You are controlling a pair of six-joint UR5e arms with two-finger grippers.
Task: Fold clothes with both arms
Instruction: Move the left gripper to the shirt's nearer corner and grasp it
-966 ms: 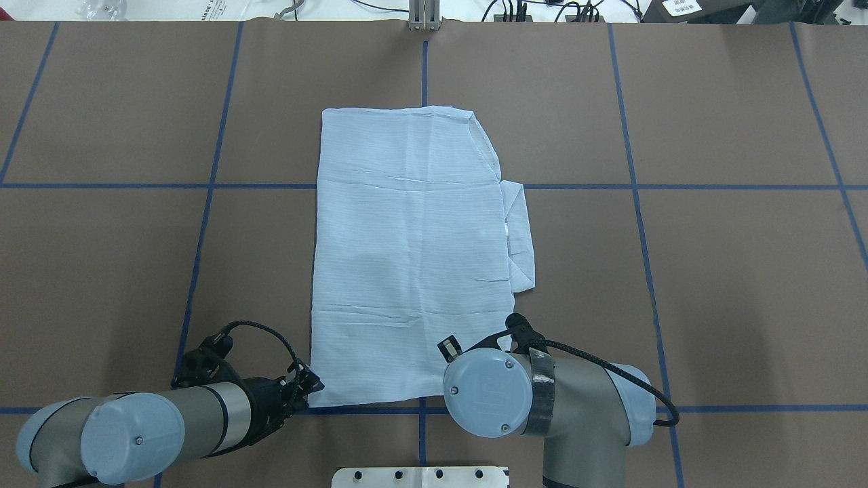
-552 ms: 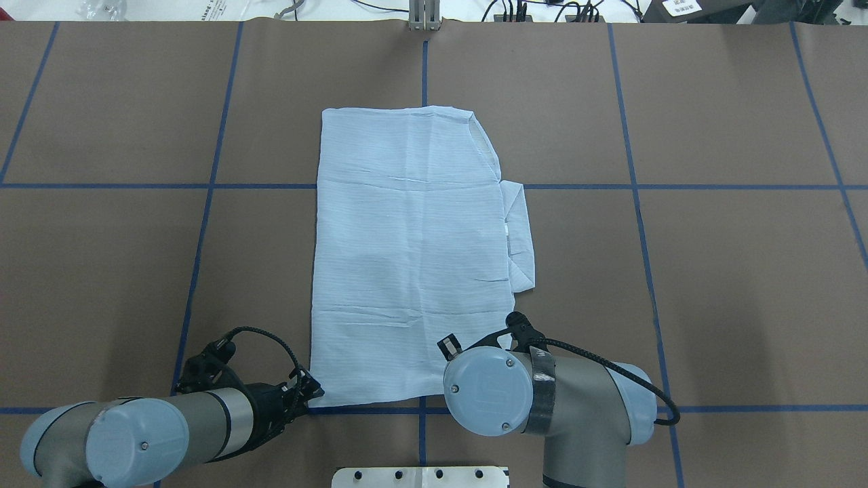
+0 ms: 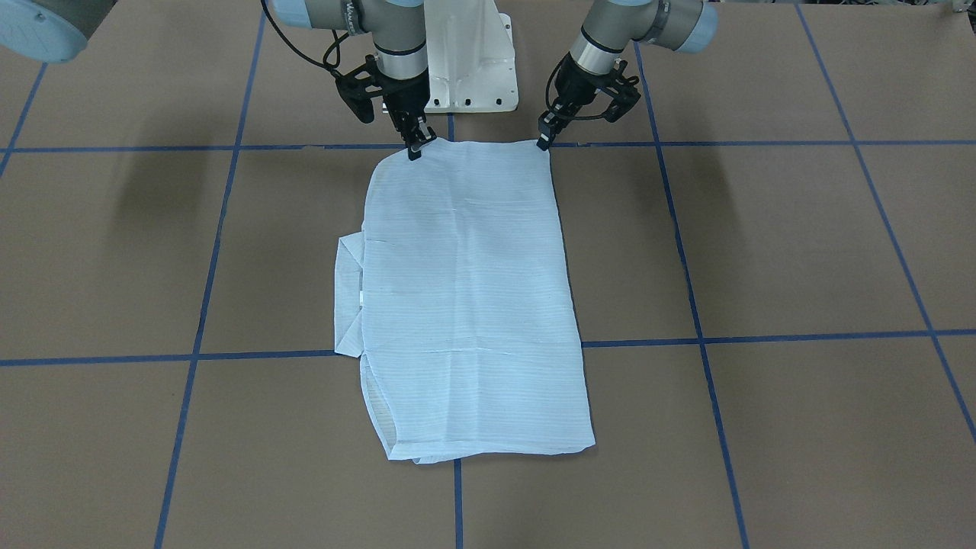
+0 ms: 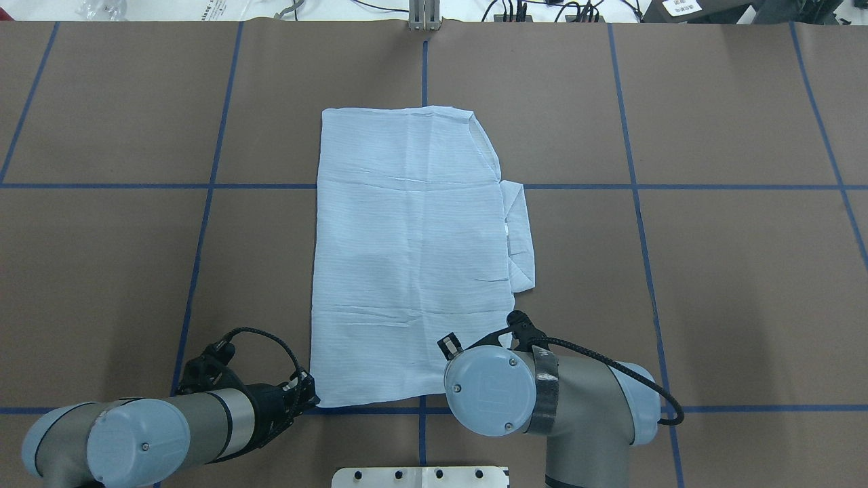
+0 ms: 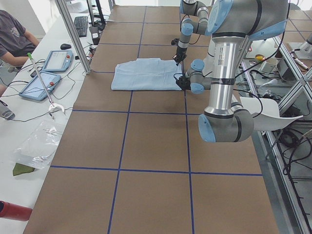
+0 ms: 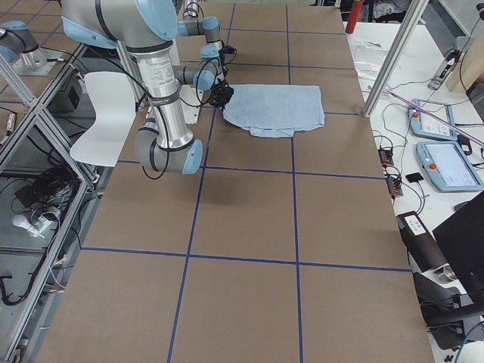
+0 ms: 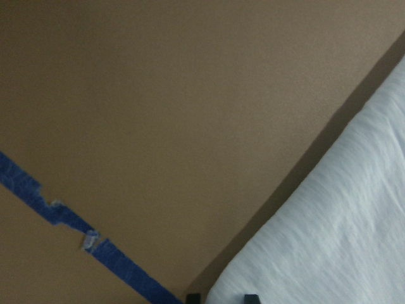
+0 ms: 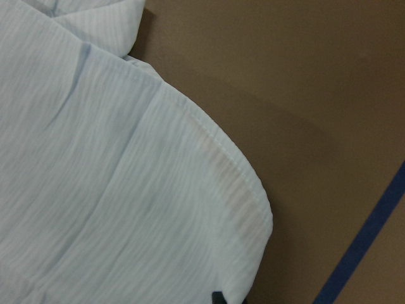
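The pale-blue striped shirt [image 4: 407, 257] lies flat on the brown table, folded into a long rectangle, and also shows in the front view [image 3: 465, 305]. Its sleeve [image 4: 519, 234] sticks out on the robot's right side. My left gripper [image 4: 310, 394] is at the near left corner, low on the table, and in the front view [image 3: 544, 142] its fingers pinch that corner. My right gripper [image 3: 415, 149] is shut on the near right corner, which is slightly raised; in the overhead view my right arm hides it. The wrist views show cloth [image 7: 329, 221] [image 8: 114, 177] at the fingertips.
The white pedestal base [image 3: 473, 69] stands just behind the shirt's near edge. Blue tape lines [image 4: 203, 224] grid the table. In the left side view, an operator [image 5: 14, 39], tablets [image 5: 41, 83] and a metal post [image 5: 73, 34] are beyond the far edge.
My left gripper has dropped slightly and nudged the shirt's near left corner a little to the right. My right arm has shifted slightly to the right.
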